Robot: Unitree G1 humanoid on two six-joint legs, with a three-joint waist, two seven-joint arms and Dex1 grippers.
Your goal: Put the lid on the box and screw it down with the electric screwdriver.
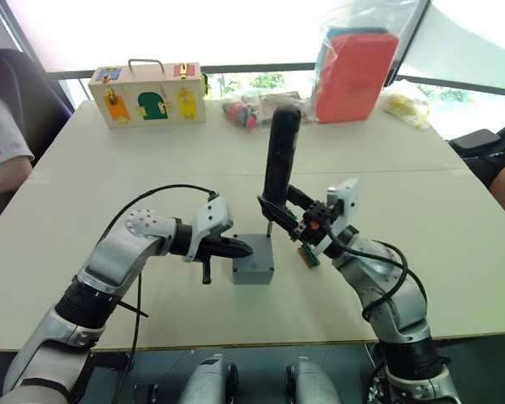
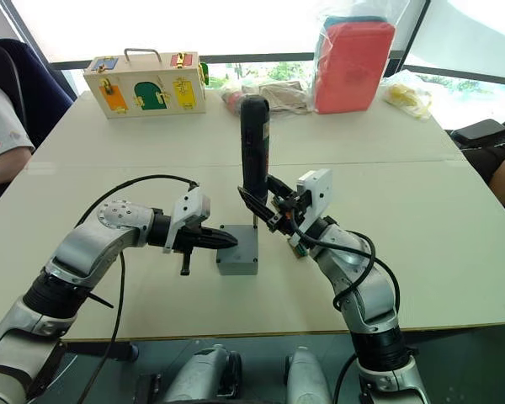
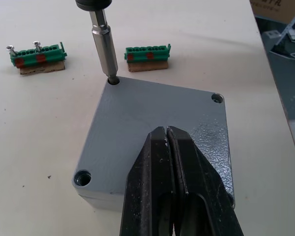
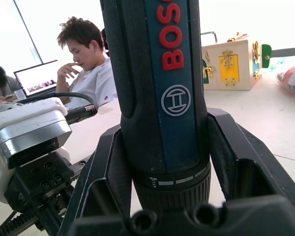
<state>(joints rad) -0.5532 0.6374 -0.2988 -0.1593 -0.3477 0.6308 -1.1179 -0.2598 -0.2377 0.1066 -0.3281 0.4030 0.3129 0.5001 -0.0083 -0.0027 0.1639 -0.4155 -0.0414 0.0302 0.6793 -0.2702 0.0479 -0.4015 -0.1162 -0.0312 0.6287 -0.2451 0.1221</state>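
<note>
Right gripper (image 1: pixel 279 217) is clamped around the electric screwdriver (image 1: pixel 281 151), holding it upright, its metal bit planted in a corner screw hole of the lid (image 3: pixel 152 128). The lid sits flat on the box (image 1: pixel 253 268), which stands on the worktop (image 1: pixel 421 219) right between the two arms. Left gripper (image 1: pixel 240 247) has its fingers (image 3: pixel 152 187) pressed together, tips resting on the middle of the lid, across from the bit.

Count: one lid, one box, one screwdriver. The left wrist view shows two open corner holes plus the one under the bit, and two green terminal blocks (image 3: pixel 38 51) just beyond the box, one carrying two screws. The right wrist view adds the red lettering on the tool body and a seated person (image 4: pixel 88 59). At the worktop's far edge: one wooden case (image 1: pixel 147 94) and a red pouch (image 1: pixel 353 74).
</note>
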